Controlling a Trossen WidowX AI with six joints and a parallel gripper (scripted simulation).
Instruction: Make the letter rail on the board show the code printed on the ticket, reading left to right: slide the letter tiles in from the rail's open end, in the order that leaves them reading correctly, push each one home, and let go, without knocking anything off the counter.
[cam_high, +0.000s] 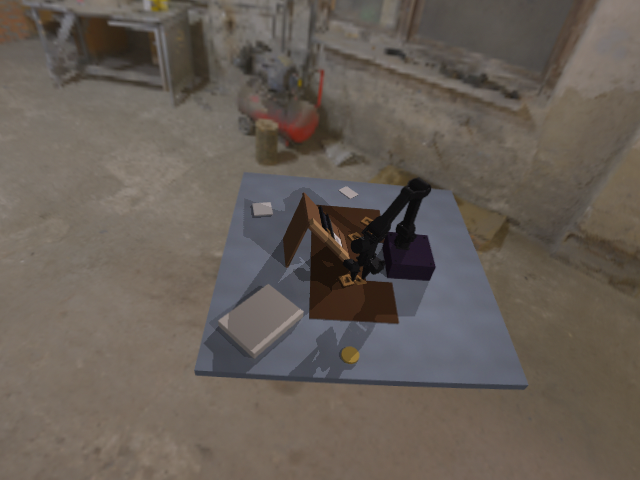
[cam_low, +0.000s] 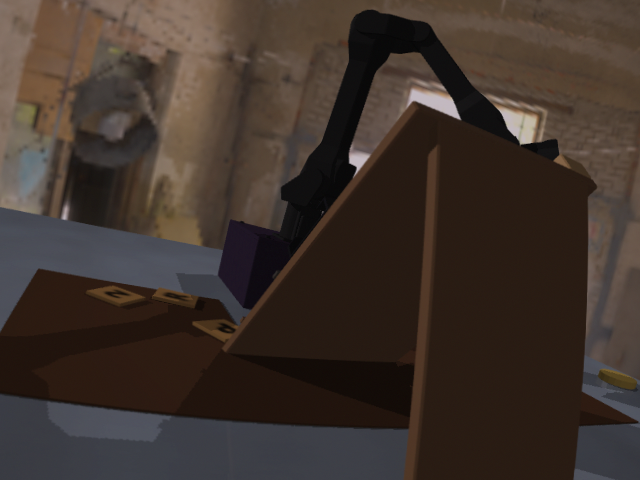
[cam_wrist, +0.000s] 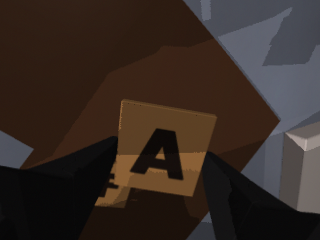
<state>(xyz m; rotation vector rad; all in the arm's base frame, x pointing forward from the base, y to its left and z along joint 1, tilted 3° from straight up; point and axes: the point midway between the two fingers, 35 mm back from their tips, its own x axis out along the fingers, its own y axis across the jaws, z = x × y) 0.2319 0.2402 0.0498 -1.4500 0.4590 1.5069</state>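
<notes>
The black parallel-jaw end effector (cam_wrist: 162, 172) is clamped on a tan square wooden letter tile printed with a black A (cam_wrist: 165, 150), one dark finger (cam_wrist: 75, 175) on its left edge and the other on its right, the tile face turned up to the wrist camera and a little tilted. Below the held tile lies the dark brown flat mat (cam_wrist: 75, 60), and under the tile's lower left corner there is a bit of another tan tile (cam_wrist: 111, 187), its letter not readable.

From the top, the end effector (cam_high: 360, 264) hangs just off the near end of the light wooden letter rail (cam_high: 330, 239) that runs along the slanted brown board (cam_high: 297, 232). Which end of the rail is open I cannot tell. One tan tile lies on the mat right under the end effector, and more tiles (cam_high: 368, 220) sit farther back beside the arm.

The outside view shows the board's brown back (cam_low: 496, 268) and its prop, with three loose tiles on the mat; one reads R (cam_low: 219, 327), the other two (cam_low: 116, 295) look like Z or N.

The black arm (cam_high: 398, 211) rises from a dark purple cube base (cam_high: 413, 263) on the grey-blue bench (cam_high: 465, 335). Farther out lie a pale grey flat box (cam_high: 261, 319), a small yellow disc (cam_high: 349, 354), a small white block (cam_high: 262, 208) and a white card (cam_high: 348, 192); the print on it is too small to read.
</notes>
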